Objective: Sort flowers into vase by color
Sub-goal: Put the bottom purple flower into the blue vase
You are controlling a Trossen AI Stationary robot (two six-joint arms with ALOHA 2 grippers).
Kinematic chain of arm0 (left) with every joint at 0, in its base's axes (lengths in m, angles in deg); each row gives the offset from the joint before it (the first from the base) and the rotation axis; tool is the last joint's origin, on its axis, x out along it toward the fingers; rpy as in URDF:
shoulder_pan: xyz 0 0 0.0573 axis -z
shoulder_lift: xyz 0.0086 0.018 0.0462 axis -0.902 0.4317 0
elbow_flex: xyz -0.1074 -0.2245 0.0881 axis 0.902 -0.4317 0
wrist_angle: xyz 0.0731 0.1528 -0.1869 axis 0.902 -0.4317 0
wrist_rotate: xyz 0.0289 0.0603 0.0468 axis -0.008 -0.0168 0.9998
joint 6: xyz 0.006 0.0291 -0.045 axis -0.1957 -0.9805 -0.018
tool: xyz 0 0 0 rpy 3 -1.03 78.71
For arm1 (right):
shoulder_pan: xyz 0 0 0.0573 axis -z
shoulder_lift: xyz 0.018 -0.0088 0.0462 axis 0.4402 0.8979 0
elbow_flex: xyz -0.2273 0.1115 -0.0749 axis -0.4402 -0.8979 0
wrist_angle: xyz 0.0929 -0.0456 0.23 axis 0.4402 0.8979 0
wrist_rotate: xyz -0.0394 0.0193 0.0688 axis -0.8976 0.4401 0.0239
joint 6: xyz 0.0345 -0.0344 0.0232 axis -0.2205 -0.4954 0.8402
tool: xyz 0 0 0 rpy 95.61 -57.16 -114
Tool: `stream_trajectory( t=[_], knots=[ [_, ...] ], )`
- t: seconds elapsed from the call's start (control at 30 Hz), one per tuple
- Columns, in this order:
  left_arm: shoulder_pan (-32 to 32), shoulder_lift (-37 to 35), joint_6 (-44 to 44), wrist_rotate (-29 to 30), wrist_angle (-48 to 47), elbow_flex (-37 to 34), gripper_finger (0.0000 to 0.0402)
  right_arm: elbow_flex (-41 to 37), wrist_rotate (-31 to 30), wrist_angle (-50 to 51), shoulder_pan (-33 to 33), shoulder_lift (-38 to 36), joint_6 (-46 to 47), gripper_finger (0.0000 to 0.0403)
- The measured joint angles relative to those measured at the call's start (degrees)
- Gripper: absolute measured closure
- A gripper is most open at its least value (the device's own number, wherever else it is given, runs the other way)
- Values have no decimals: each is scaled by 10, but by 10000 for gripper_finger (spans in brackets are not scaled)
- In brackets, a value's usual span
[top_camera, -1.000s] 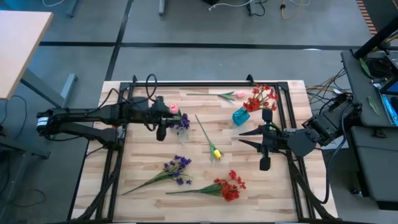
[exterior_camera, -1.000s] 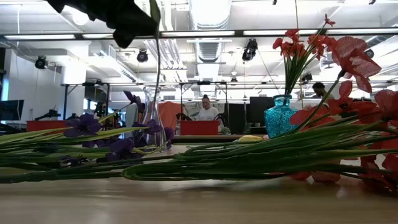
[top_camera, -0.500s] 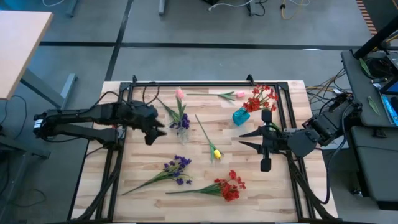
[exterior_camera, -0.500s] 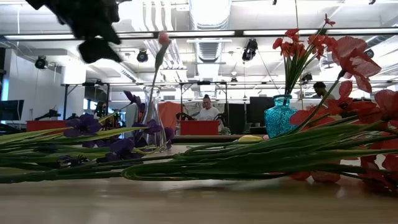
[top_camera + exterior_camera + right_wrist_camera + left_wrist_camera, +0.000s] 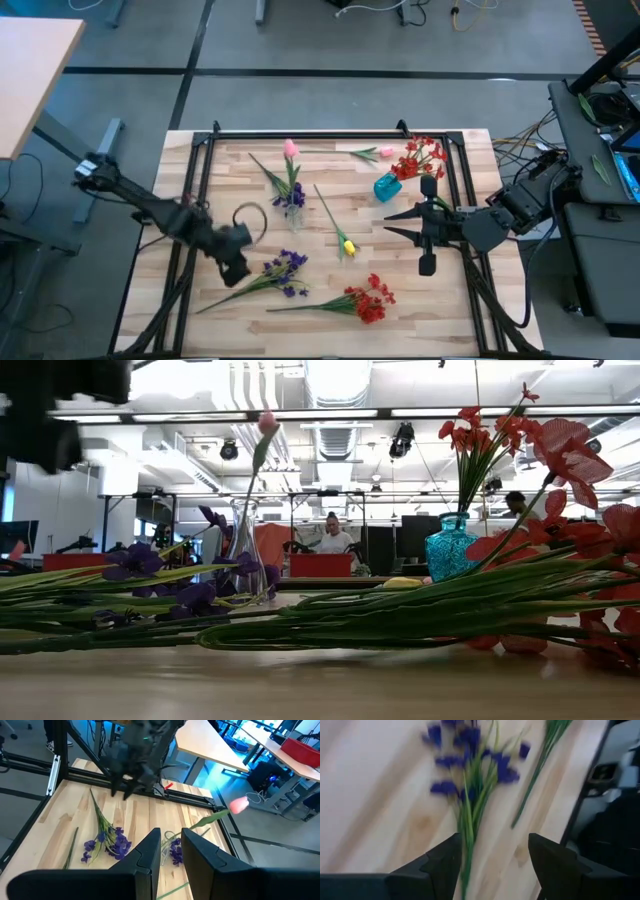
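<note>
A clear vase (image 5: 292,208) holds a purple spray and a pink tulip (image 5: 290,150), whose bud rises high in the low view (image 5: 267,422). A blue vase (image 5: 386,186) holds red flowers (image 5: 420,155). Flat on the table lie a purple spray (image 5: 283,270), a red spray (image 5: 368,298), a yellow tulip (image 5: 347,245) and another pink tulip (image 5: 384,152). My left gripper (image 5: 232,270) hovers open over the lying purple spray's stem (image 5: 467,845), fingers to either side of it. My right gripper (image 5: 390,222) waits raised beside the blue vase, its fingers (image 5: 150,855) a narrow gap apart, holding nothing.
A black metal frame (image 5: 200,160) runs around the wooden table top. Bare wood (image 5: 230,190) lies between the frame's left rail and the clear vase. People and desks show in the room beyond the table's far edge.
My left gripper has let go of the pink tulip, which now stands in the clear vase with its bud leaning toward the far edge. The gripper then swung toward the table's near left, sank, rolled about, and came over the lying purple spray.
</note>
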Motion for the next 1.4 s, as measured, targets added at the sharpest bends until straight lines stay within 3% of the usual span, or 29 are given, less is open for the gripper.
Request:
stream_trajectory(
  t=[0.17, 0.4, 0.67, 0.9, 1.17, 1.4],
  knots=[
    [68, 86, 79, 7, 29, 0, 164, 0, 0, -2, 0, 0, 3, 332],
    [93, 207, 86, -16, 53, 2, 127, 0, 43, -2, 0, 0, 38, 332],
    [98, 313, 56, -12, 34, 45, 142, 0, 44, -2, 0, 0, 50, 332],
    [113, 392, 32, -7, -21, 101, 218, 0, 45, -3, 0, 0, 50, 332],
    [131, 417, 9, 19, -90, 157, 381, 0, 56, 4, 0, 0, 52, 332],
    [149, 367, 9, 25, -97, 194, 398, -13, 88, 23, 0, -1, 81, 332]
  ],
)
